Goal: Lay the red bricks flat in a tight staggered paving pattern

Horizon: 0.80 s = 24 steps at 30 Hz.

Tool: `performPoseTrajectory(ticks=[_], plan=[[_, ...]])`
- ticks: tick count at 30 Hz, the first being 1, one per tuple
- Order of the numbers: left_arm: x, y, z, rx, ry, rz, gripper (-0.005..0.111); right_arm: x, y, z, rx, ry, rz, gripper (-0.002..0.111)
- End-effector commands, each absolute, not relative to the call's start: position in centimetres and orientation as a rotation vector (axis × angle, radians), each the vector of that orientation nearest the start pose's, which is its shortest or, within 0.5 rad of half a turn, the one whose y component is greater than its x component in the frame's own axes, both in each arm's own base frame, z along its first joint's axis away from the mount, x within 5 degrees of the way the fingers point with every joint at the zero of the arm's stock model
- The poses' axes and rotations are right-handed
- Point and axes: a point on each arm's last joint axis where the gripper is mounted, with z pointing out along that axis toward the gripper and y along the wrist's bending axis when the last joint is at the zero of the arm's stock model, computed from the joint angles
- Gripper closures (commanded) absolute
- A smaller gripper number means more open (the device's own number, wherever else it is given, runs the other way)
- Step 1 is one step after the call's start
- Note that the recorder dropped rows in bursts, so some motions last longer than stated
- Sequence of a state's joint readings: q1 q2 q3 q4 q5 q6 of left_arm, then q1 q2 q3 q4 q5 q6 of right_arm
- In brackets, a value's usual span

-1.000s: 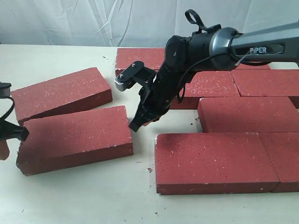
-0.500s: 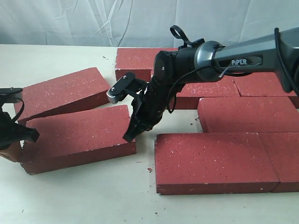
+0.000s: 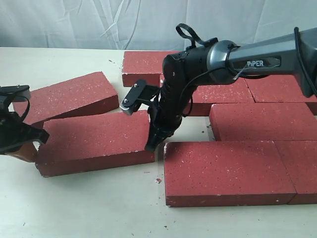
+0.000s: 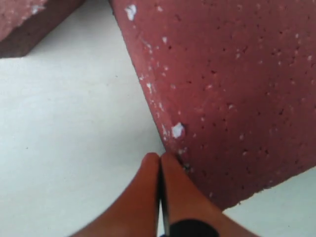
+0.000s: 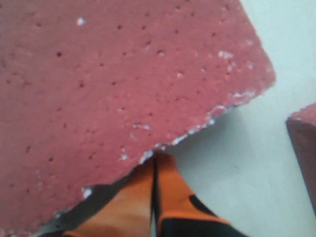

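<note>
A loose red brick (image 3: pixel 96 141) lies flat between my two grippers. My left gripper (image 3: pixel 30 147) is shut and empty, its tips (image 4: pixel 160 157) against that brick's left end (image 4: pixel 232 94). My right gripper (image 3: pixel 152 145) is shut and empty too, tips (image 5: pixel 157 159) pressed at the brick's right edge (image 5: pixel 113 94). A narrow gap separates this brick from the front paved brick (image 3: pixel 225 171). Another loose brick (image 3: pixel 67 96) lies tilted behind it. Several more bricks (image 3: pixel 257 119) lie flat in rows on the right.
White tabletop (image 3: pixel 99 208) stretches in front and at the left. A white cloth backdrop (image 3: pixel 99 22) hangs behind. The right arm (image 3: pixel 237 57) reaches over the back row of bricks.
The loose brick has slid right toward the paved bricks, narrowing the gap. Both shut grippers moved right with it, the left behind its end, the right at its leading edge.
</note>
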<state>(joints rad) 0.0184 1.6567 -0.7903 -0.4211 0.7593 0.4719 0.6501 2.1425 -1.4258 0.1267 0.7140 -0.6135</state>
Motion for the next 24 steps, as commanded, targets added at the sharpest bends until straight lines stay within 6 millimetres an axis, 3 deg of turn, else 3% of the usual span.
performPoseTrajectory(ticks=[1, 5, 10, 17, 24], plan=[[26.5, -2.1, 15.4, 0.214, 2.983, -0.419, 0.107, 33.5, 25.9, 13.2, -1.586, 2.391, 0.072, 0.109], [26.7, -2.0, 15.4, 0.203, 2.961, -0.402, 0.107, 33.8, 26.0, 13.8, -1.506, 2.386, 0.067, 0.109], [26.8, -1.9, 15.8, 0.258, 2.984, -0.379, 0.107, 33.6, 25.3, 14.1, -1.594, 2.391, -0.022, 0.109], [26.7, -1.7, 16.8, 0.242, 3.027, -0.349, 0.107, 33.2, 24.6, 17.2, -1.489, 2.438, -0.054, 0.109], [26.9, -1.8, 15.5, 0.217, 3.069, -0.386, 0.107, 33.8, 24.1, 15.8, -1.508, 2.452, -0.075, 0.109]])
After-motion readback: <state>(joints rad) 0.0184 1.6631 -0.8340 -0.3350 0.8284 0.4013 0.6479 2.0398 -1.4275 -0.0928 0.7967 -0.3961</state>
